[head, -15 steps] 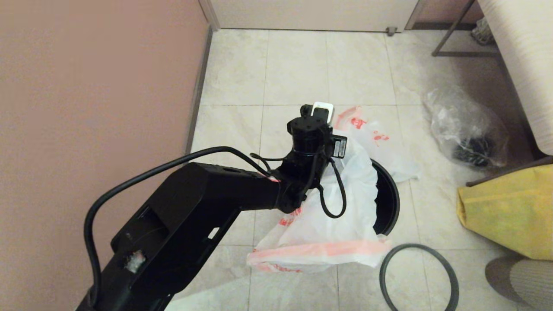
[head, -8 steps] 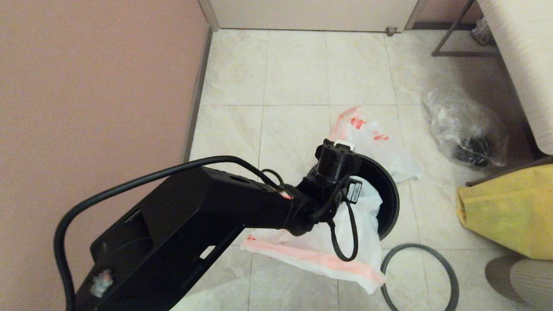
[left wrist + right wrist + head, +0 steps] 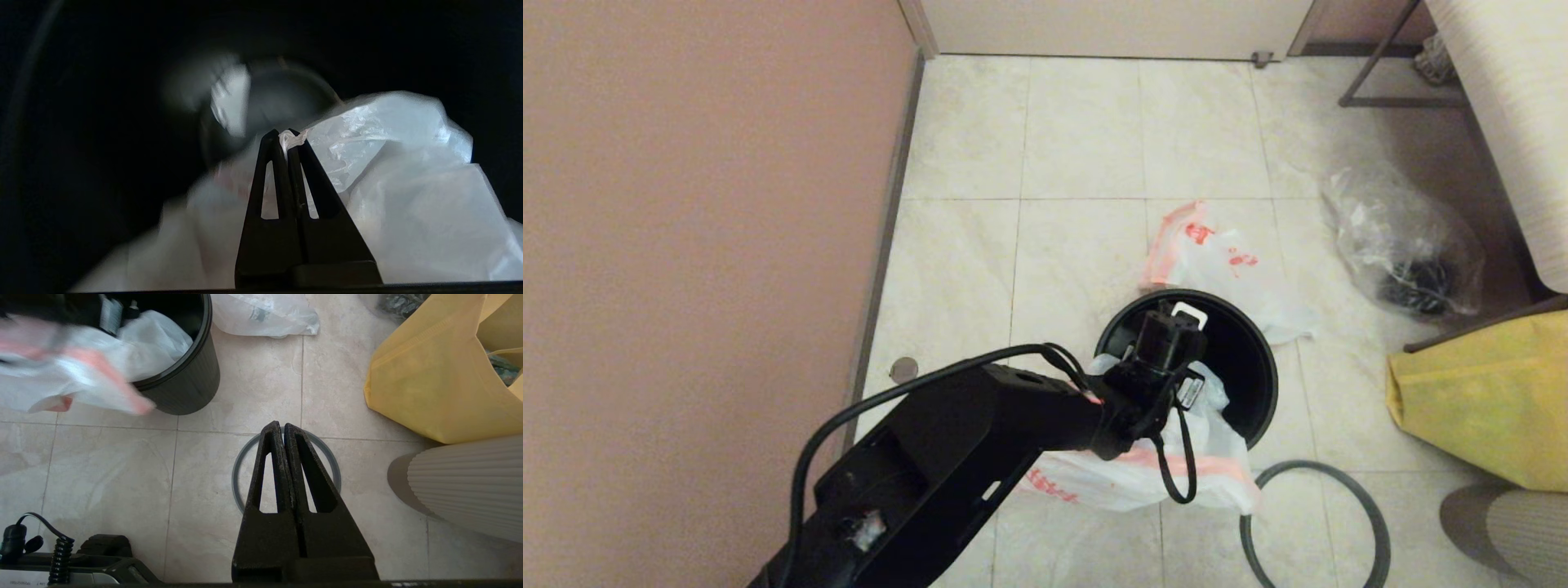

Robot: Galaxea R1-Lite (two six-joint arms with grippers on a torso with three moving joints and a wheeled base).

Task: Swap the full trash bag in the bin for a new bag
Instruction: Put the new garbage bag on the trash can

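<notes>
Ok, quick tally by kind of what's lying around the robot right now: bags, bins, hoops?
White plastic bags: 2 (the new bag, pinched by the left gripper over the bin; the full trash bag behind it)
Clear bag: 1
Yellow bag: 1
Bin: 1
Grey hoop: 1
Total: 6
</notes>
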